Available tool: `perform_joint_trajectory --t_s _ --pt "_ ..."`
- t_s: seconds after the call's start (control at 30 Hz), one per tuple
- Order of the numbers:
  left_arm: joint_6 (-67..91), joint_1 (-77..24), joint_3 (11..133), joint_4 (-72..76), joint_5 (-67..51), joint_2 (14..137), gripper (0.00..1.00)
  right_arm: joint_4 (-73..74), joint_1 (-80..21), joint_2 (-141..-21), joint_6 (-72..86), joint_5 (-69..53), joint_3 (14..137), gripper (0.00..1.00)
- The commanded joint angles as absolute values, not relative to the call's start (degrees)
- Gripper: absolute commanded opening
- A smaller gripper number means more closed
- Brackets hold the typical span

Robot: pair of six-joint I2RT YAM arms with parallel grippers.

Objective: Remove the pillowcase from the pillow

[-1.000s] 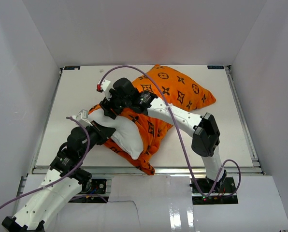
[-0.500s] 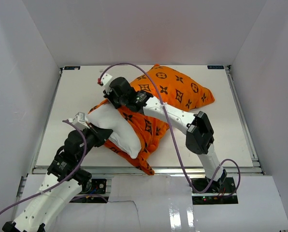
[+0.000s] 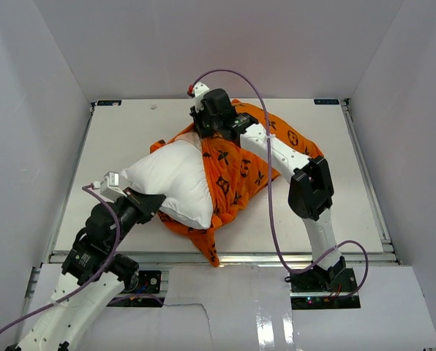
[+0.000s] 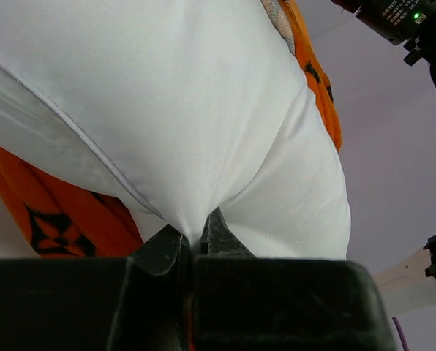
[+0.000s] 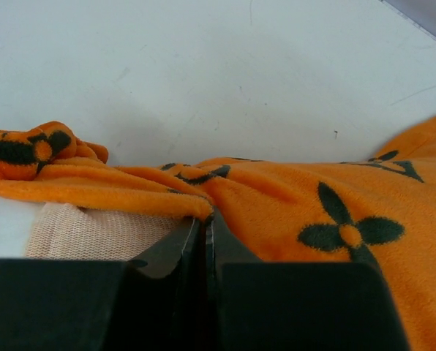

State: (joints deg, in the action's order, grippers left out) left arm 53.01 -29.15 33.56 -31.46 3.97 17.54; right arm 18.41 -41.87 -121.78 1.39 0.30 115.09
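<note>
Pillowcase [image 3: 241,170]: It is bright orange with black flowers and stars. It lies near the middle of the table, bunched up around the right part of the pillow. One orange corner points toward the near edge of the table.
Pillow [image 3: 175,179]: It is big, white and puffy. Its left part sticks out of the orange cover. The rest is hidden inside.
Left gripper [image 4: 194,235]: Its two fingers are pressed tight together. They pinch a fold of the white pillow at the near left end. The cloth pulls into a little peak where they grip it.
Right gripper [image 5: 203,221]: Its fingers are squeezed together too, with no gap between them. They pinch the orange edge of the pillowcase on the far side of the pillow.
Lining [image 5: 94,230]: A pale tan cloth shows just under the orange edge, right beside the right gripper.
Right arm [image 3: 276,150]: It reaches across the top of the pillowcase.
Table [image 3: 115,139]: It is white and flat, with white walls around it.
Cable [image 3: 256,91]: It is purple and loops up over the right arm.
</note>
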Motion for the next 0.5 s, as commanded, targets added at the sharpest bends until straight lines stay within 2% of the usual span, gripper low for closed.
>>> perform_joint_trajectory --t_s 0.0,0.13,0.2,0.23,0.27,0.3,0.4,0.47 --pt "52.82 -29.27 40.25 -30.32 5.79 13.54 0.0 18.02 -35.34 -125.59 -0.44 9.14 116.98 0.08" --pt "51.51 -29.27 39.12 -33.22 12.9 13.8 0.0 19.42 -32.96 -124.9 2.46 8.88 114.97 0.08" --pt "51.85 -29.35 38.06 -32.87 12.92 15.11 0.0 20.73 -33.22 -123.41 2.11 7.05 114.7 0.12" --pt "52.03 -29.27 37.1 -32.35 12.57 15.73 0.0 21.79 -33.31 -122.88 2.11 4.6 115.22 0.17" --pt "52.21 -29.27 36.65 -31.04 11.96 16.17 0.0 23.8 -33.57 -122.35 2.37 1.18 115.66 0.33" --pt "52.29 -29.27 36.3 -30.33 10.82 17.22 0.0 24.6 -34.44 -120.52 2.55 0.71 115.66 0.41" --pt "52.47 -29.27 35.33 -28.74 10.11 18.71 0.0 25.31 -36.2 -115.16 1.85 -3.77 114.0 0.61" --pt "52.56 -29.27 34.55 -27.86 9.85 19.33 0.0 25.66 -36.47 -112.6 1.93 -6.76 112.33 0.68"
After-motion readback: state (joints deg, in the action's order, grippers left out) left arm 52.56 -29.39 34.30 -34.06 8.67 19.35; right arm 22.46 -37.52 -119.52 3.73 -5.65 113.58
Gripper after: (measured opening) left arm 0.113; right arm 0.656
